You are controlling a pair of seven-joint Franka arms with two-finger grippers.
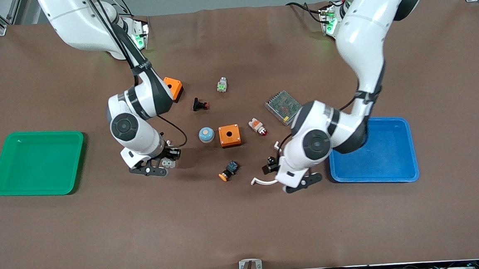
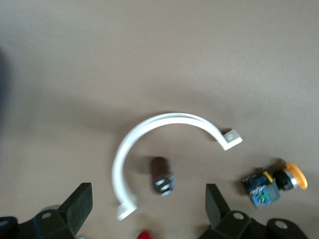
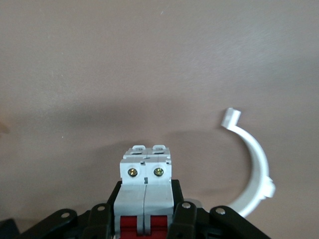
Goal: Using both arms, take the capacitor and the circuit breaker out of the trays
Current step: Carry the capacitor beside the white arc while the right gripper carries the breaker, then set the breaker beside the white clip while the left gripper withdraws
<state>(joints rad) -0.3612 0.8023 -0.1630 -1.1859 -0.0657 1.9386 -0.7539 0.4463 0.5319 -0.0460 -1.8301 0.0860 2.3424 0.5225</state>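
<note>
We see both white jointed arms low over the brown-covered bench, each between its tray and the scatter of parts in the middle. The right hand is clamped on the small light-grey rectangular circuit breaker, red levers tucked between the black fingers, and hangs over bare bench well apart from the shallow green plastic tray at the right arm's end. We judge the block is carried clear of that tray so it can be set down in open space.

The left hand stands over the tiny dark cylindrical capacitor, its fingers spread wide on either side and touching nothing. The capacitor stands upright on the bench, within the curve of a white half-ring plastic clamp, near the slightly larger blue plastic tray at the left arm's end but outside it. We take the wide-apart fingers to mean the piece is let go here, already out of its tray.

A small switch with an orange-yellow cap rests close by, toward the middle of the bench. Both trays appear bare, so only the breaker remains to be put down.
</note>
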